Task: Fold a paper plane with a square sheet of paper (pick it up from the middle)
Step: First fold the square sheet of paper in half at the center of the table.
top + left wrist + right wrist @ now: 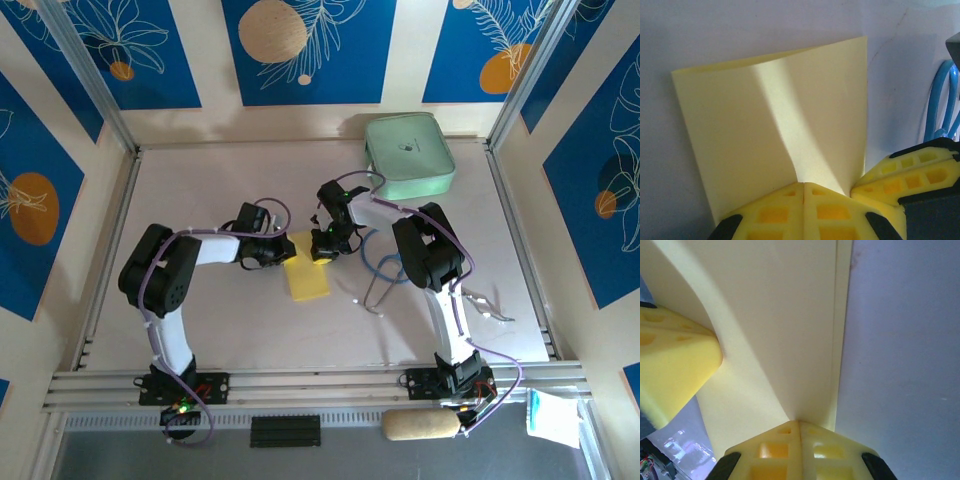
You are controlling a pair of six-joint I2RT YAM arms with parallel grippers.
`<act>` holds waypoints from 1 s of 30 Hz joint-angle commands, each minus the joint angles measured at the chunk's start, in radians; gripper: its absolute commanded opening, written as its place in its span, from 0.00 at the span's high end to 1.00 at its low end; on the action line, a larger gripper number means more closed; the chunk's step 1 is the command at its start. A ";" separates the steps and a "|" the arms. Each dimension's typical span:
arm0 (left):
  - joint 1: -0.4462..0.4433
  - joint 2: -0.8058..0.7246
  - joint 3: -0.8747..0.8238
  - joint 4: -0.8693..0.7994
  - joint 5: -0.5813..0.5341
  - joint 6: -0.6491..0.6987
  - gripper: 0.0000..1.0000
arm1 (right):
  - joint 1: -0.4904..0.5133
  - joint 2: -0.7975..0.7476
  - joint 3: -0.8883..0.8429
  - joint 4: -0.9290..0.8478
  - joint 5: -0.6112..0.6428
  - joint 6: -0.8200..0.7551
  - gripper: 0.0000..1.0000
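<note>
Left tool (804, 189) and right tool (800, 424) pinch the folded square sheet of paper (309, 278), which stretches nearward from both

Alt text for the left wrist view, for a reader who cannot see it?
The left gripper, fingers shut, pinches the yellow sheet of paper, which is folded over and bowed against the pale table. The right gripper grips the sheet's right side, and a blue cable loops at the right border.
</note>
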 commanded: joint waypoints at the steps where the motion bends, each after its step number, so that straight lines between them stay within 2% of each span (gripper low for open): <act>1: 0.058 0.025 -0.043 -0.063 -0.083 0.026 0.94 | -0.013 0.096 -0.036 -0.088 0.221 -0.019 0.98; 8: 0.138 -0.071 -0.094 -0.115 -0.075 0.091 0.94 | -0.014 0.097 -0.024 -0.106 0.239 -0.020 0.98; 12: 0.127 -0.144 -0.112 0.023 0.082 0.118 0.94 | -0.013 0.102 -0.016 -0.113 0.238 -0.021 0.98; 15: 0.104 -0.170 -0.111 0.103 0.128 0.093 0.93 | -0.013 0.105 -0.009 -0.120 0.237 -0.021 0.98; 20: 0.046 -0.096 -0.073 0.185 0.122 0.017 0.93 | -0.013 0.110 -0.004 -0.129 0.242 -0.019 0.98; 23: 0.031 -0.025 -0.025 0.180 0.111 -0.009 0.93 | -0.013 0.112 -0.003 -0.135 0.245 -0.022 0.98; 30: 0.046 0.044 0.050 -0.012 -0.025 0.043 0.95 | -0.012 0.112 -0.004 -0.143 0.254 -0.026 0.98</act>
